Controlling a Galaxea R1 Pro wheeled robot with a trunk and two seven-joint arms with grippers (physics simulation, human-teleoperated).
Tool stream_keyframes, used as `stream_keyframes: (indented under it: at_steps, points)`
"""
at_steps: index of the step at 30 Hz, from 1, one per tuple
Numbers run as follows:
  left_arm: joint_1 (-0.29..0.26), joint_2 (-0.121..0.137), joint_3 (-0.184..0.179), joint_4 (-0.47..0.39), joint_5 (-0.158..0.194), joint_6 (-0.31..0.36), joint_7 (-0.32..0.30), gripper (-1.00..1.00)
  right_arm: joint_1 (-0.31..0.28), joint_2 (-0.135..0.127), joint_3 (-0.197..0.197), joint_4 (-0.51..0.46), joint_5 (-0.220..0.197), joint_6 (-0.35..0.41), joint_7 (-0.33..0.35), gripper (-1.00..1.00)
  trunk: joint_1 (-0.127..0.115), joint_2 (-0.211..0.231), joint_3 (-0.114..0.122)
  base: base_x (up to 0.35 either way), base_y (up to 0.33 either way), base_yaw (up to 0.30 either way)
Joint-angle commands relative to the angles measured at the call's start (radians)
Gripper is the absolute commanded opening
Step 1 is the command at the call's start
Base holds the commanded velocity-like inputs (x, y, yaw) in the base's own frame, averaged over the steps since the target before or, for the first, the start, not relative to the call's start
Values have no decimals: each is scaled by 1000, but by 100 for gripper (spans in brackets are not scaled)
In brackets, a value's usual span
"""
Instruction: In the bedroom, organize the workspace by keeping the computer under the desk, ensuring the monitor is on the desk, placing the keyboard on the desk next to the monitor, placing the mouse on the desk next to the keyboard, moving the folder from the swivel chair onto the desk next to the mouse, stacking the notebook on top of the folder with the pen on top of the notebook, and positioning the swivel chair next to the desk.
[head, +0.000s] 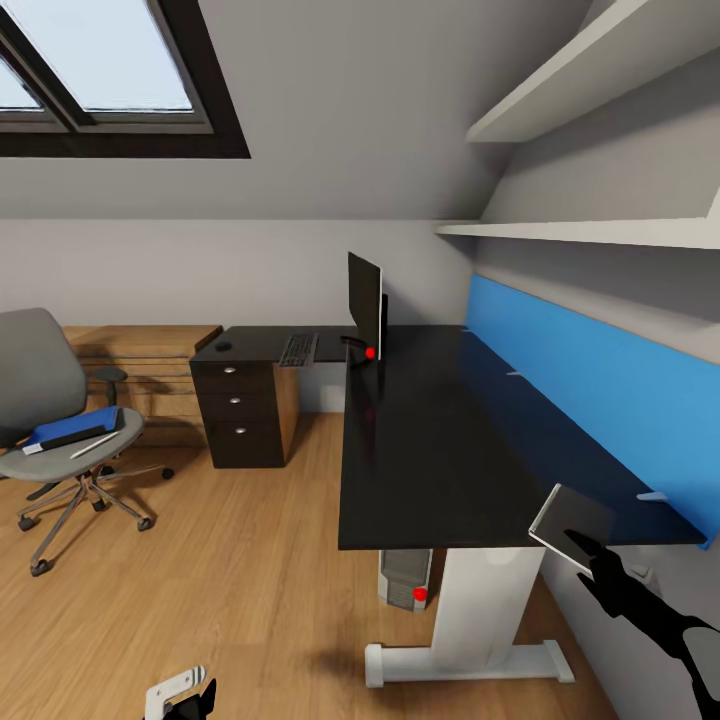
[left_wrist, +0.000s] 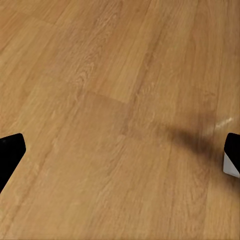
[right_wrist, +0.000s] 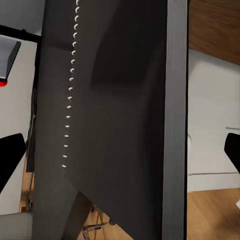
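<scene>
At the near right corner of the counter (head: 430, 430), the notebook (head: 568, 520) sits tilted, its pale edge turned toward the floor, with the right gripper (head: 588, 550) just in front of it. Whether it rests on the counter top or hangs clear of it, I cannot tell. From the right wrist camera the notebook (right_wrist: 115, 115) lies across the middle, its wire spiral a line of white loops, and the right gripper (right_wrist: 120, 155) has its jaws apart, one dark fingertip (right_wrist: 11, 157) to each side with a gap between it and the cover.

Further along the counter the monitor (head: 365, 300) stands upright at the inner corner, edge-on, a red light at its lower corner. The keyboard (head: 298, 348) lies beside it on the shorter wing, and the mouse (head: 222, 346) lies past the keyboard, above the drawer unit (head: 240, 412). The computer (head: 405, 580) stands on the floor under the counter.

Well apart to the left, the swivel chair (head: 40, 375) carries the folder (head: 75, 428) on its seat, with the pen (head: 92, 443) just beside the folder.

Low over the wooden floor (left_wrist: 100, 75) hangs the left gripper (head: 185, 692), its jaws (left_wrist: 120, 155) apart with nothing between them.
</scene>
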Motion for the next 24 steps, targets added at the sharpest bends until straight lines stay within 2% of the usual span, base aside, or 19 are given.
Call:
stream_keyframes:
  at_steps: [1,24]
  points:
    - [-1,1,-7,1,11,-5,-1,100,-1,0,-3,0,-1,7,2,100,0,0,-1,0,0,0]
    - [-1,1,-7,1,11,-5,-1,100,-1,0,-3,1,-1,6,3,100,0,0,-1,-14,0,0]
